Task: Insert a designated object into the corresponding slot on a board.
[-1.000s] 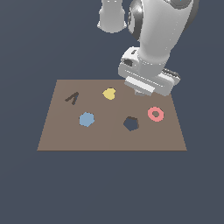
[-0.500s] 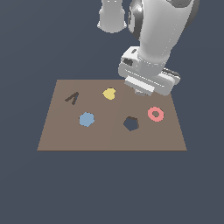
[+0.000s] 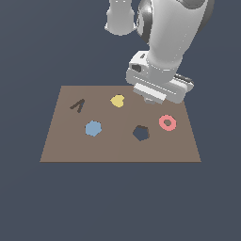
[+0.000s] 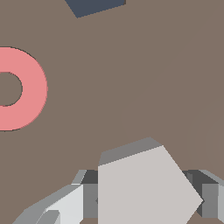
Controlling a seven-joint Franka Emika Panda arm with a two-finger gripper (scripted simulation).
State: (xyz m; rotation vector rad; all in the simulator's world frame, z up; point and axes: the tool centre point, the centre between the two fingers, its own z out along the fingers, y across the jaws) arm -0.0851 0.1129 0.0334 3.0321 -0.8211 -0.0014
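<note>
Upper centre of the exterior view: white arm reaches down over the far edge of the brown board (image 3: 66,146), gripper (image 3: 149,98) low over the board's far side, between the yellow heart (image 3: 117,100) and the pink ring (image 3: 167,123). Fingertips mostly hidden under the wrist housing there. Board edges visible in the exterior view except the right part of the far edge, hidden by the gripper; dark floor all round, nothing beside the board.

On the board: thin dark V mark (image 3: 78,106) far on the exterior view's left, blue hexagon (image 3: 93,128) nearer the camera, heart far centre, ring on the exterior view's right, dark pentagon slot (image 3: 140,133) between hexagon and ring, nearer the front. Slot sits near the gripper, toward the camera; bare board between them. Ring just beside the slot, not touching.

Wrist view: grey block (image 4: 144,186) fills the lower middle of the frame, pinched between the two fingers (image 4: 61,205), one on each side, second finger partly showing at the frame's right edge. Block is light grey, flat, pentagon-shaped, top face pale, one side face a shade darker. It looks held above the board surface, but the gap is hard to judge. Ring at the frame's left edge; a corner of the dark slot at the upper edge, well apart from the block.
</note>
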